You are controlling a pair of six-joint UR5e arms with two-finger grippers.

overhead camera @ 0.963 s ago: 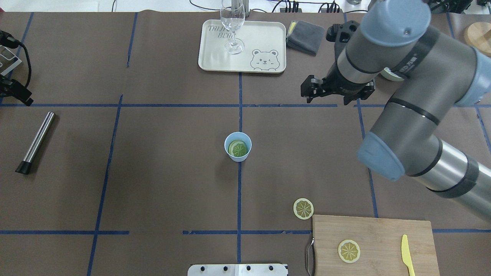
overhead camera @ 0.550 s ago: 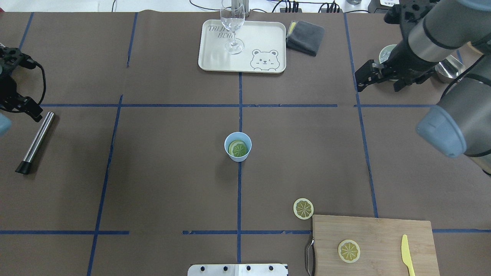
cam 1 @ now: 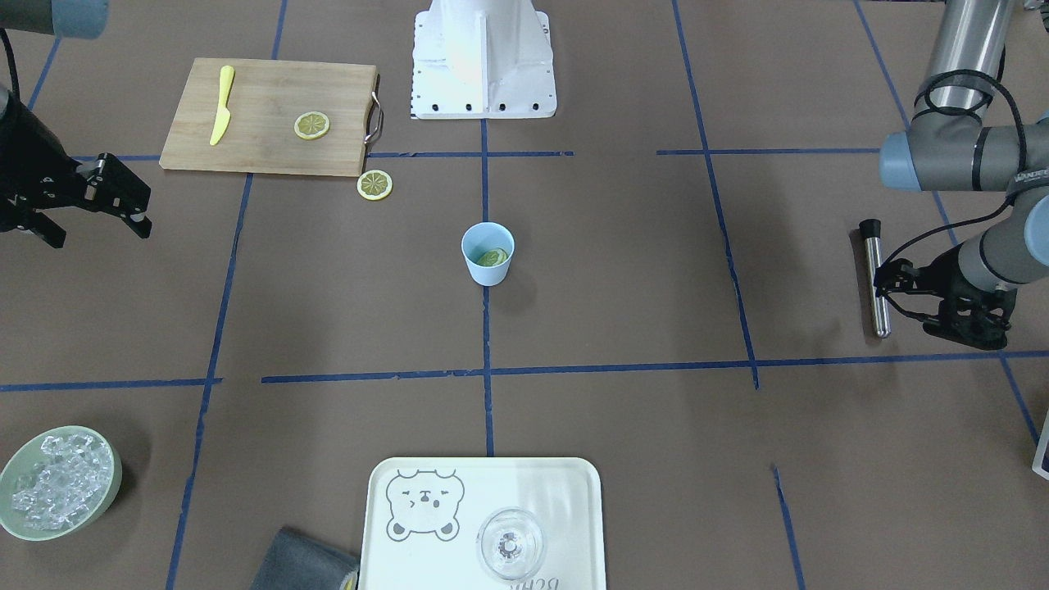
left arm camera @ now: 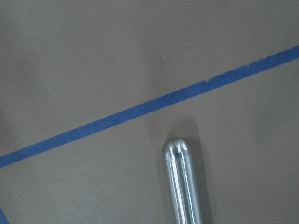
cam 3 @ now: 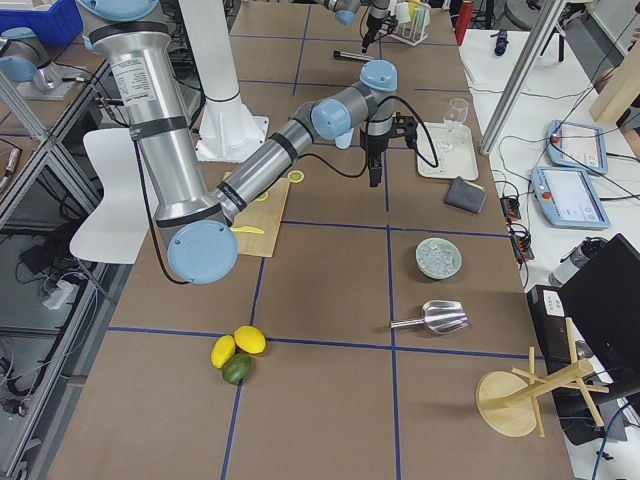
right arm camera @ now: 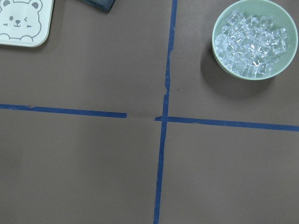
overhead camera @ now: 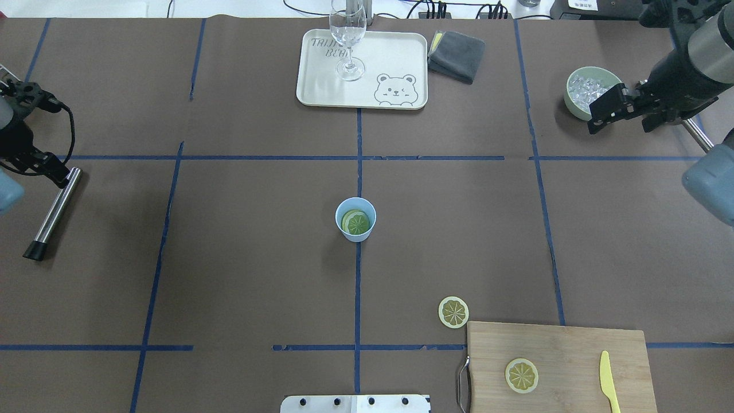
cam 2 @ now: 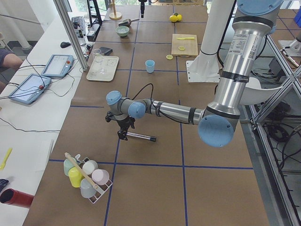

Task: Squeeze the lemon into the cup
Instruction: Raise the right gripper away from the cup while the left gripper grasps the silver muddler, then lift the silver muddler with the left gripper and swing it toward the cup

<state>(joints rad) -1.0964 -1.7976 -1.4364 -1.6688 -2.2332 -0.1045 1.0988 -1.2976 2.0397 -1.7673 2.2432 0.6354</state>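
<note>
The light-blue cup [overhead camera: 355, 219] stands upright at the table's centre, also in the front view [cam 1: 488, 256]. Two lemon slices lie inside it. A third slice [overhead camera: 453, 312] lies on the table beside the cutting board, and a fourth [overhead camera: 521, 376] lies on the board. My right gripper [overhead camera: 625, 115] is open and empty, far to the right next to the ice bowl. My left gripper [overhead camera: 43, 135] looks open and empty at the far left, over the top end of a metal rod. Both grippers are far from the cup.
A metal rod [overhead camera: 54, 212] lies at the left edge. A pale-green bowl of ice [overhead camera: 590, 92] stands at the far right. A tray [overhead camera: 401, 57] with a clear glass [overhead camera: 347, 34] and a grey cloth [overhead camera: 457, 54] are at the back. A wooden board [overhead camera: 573, 355] holds a yellow knife [overhead camera: 609, 381].
My right arm has swung away from the middle of the table to the far right, beside the ice bowl. My left gripper has moved in over the rod's top end.
</note>
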